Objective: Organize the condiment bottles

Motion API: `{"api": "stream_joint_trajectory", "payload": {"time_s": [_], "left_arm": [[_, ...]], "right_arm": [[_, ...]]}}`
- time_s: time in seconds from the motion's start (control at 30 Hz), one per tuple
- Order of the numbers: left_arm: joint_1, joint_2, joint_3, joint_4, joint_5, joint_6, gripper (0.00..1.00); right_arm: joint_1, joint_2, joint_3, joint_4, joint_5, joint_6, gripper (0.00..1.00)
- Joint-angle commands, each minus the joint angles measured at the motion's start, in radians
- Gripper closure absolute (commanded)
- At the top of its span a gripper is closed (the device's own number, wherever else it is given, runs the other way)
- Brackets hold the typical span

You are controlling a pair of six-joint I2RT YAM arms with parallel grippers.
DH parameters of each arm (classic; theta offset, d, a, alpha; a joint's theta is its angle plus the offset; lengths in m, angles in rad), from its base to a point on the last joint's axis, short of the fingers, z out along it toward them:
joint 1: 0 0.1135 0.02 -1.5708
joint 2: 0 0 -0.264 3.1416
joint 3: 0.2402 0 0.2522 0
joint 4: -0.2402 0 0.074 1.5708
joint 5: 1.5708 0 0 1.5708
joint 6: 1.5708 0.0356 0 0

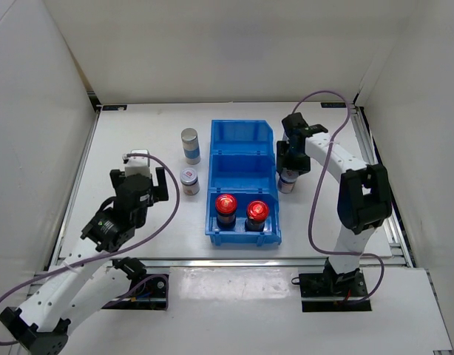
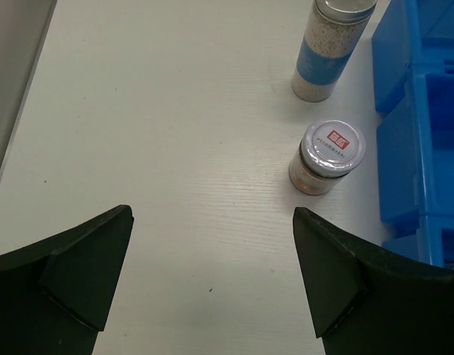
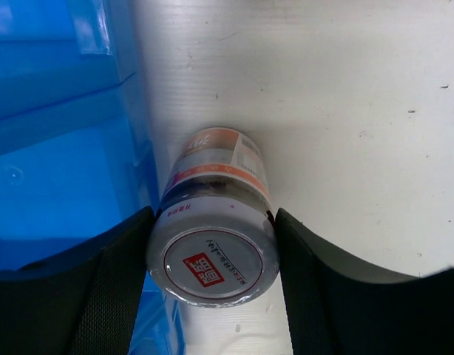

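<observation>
Right pincer [image 3: 212, 222] clamped on upright jar [image 3: 212, 260], on desk [image 3: 345, 89] just right of bin [image 1: 242, 140], likely for lifting in. Left pincer [image 2: 212, 222] wide open, empty, left of bin.

Red square mark, white characters illegible, on lids of left jar [image 2: 330, 142] and right jar [image 3: 212, 265]

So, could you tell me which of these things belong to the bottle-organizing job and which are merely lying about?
Job: tall blue-labelled cylinder; short silver-lidded jar; second silver-lidded jar, held by the right gripper; two red-capped jars; blue bin holding the red-capped pair.
Just there: white table.
</observation>
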Motion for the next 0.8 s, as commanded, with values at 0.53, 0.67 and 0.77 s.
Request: {"api": "stream_joint_trajectory", "payload": {"time_s": [0.53, 0.67, 0.77], "left_arm": [[0.013, 0.092, 0.007, 0.045, -0.015, 0.000, 0.00], [0.013, 0.083, -0.002, 0.056, -0.015, 0.000, 0.00], [0.013, 0.083, -0.021, 0.074, 0.004, 0.010, 0.00]], "right_arm": [[0.219, 0.000, 0.299, -0.048, 0.105, -0.004, 0.96], [0.219, 0.082, 0.290, -0.034, 0.066, 0.016, 0.94], [0.228, 0.107, 0.272, -0.016, 0.039, 0.025, 0.89]]}}
